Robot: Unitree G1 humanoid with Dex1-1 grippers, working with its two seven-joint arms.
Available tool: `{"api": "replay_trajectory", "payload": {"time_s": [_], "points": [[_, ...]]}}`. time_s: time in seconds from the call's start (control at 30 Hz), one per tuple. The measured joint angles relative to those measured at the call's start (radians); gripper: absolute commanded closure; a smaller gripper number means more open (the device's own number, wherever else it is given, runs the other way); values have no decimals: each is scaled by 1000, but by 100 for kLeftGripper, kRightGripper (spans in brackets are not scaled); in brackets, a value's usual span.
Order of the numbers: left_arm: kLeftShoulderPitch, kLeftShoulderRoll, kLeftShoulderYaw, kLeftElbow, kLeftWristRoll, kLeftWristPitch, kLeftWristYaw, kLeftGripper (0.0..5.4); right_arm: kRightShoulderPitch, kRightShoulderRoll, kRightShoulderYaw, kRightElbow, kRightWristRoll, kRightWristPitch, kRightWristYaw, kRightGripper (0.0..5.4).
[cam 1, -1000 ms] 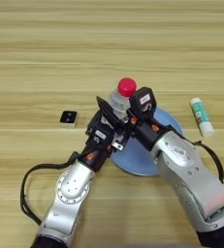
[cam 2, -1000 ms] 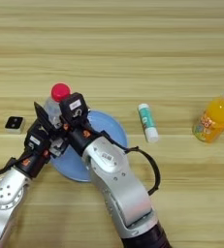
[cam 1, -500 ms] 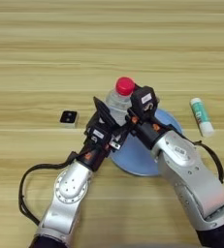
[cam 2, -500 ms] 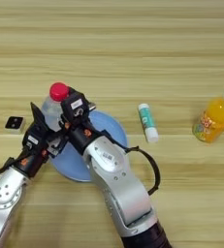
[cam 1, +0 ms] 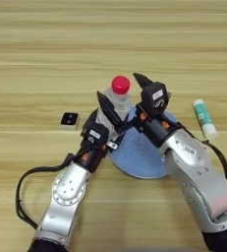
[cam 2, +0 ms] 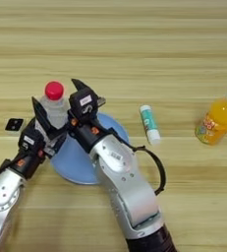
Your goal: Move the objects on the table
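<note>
Where the two silver arms rise from the near edge, leaning toward each other over a round light-blue plate (cam 1: 139, 157) with a finely stippled face, hiding much of its far and right part. Left tool (cam 1: 116, 118) at the plate's far left rim, black fingers pinching the clear bottle (cam 1: 116, 101) low on its body. Right tool (cam 1: 143, 87) just beside the bottle's right shoulder, one pointed black finger jutting past the cap; its fingers spread wide apart. Bottle upright at the plate's far left edge, see-through ribbed plastic under a glossy red cap (cam 1: 121, 84). Left of the left arm, apart from it, a tiny black square (cam 1: 69, 118) flat on the worktop (cam 1: 46, 54). Right of the plate, a white-and-green glue stick (cam 2: 149, 124) lying on its side, a short cylinder pointing away. Well to the far right, an orange bottle (cam 2: 216, 124) with a white cap, upright, rounded and bulging. Beyond all, light wood planks with long horizontal grain lines, matte, running edge to edge.
</note>
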Motion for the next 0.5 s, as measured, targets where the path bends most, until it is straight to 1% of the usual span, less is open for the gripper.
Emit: {"api": "replay_trajectory", "payload": {"time_s": [0.07, 0.2, 0.23, 0.3, 0.37, 0.4, 0.5], "points": [[-3, 4, 11, 2, 1, 4, 5, 224, -5, -5, -19, -6, 0, -1, 0, 0], [-21, -4, 29, 4, 2, 12, 11, 225, -6, -7, -48, -20, 7, 1, 0, 0], [-24, -6, 44, 6, 1, 16, 24, 225, -6, -8, -58, -31, 10, 0, 0, 0], [-25, -5, 91, 9, -12, 18, 63, 225, -7, -10, -104, -47, 10, -1, -21, 0], [-25, 4, 135, 9, -32, 18, 100, 225, -7, -25, -148, -49, 9, -1, -29, 0], [-25, 3, 147, 11, -34, 18, 111, 225, -7, -27, -159, -49, 10, -1, -32, 0], [-26, 1, 153, 20, -34, 18, 120, 225, -13, -28, -186, -36, 15, -7, -40, 0]]}}
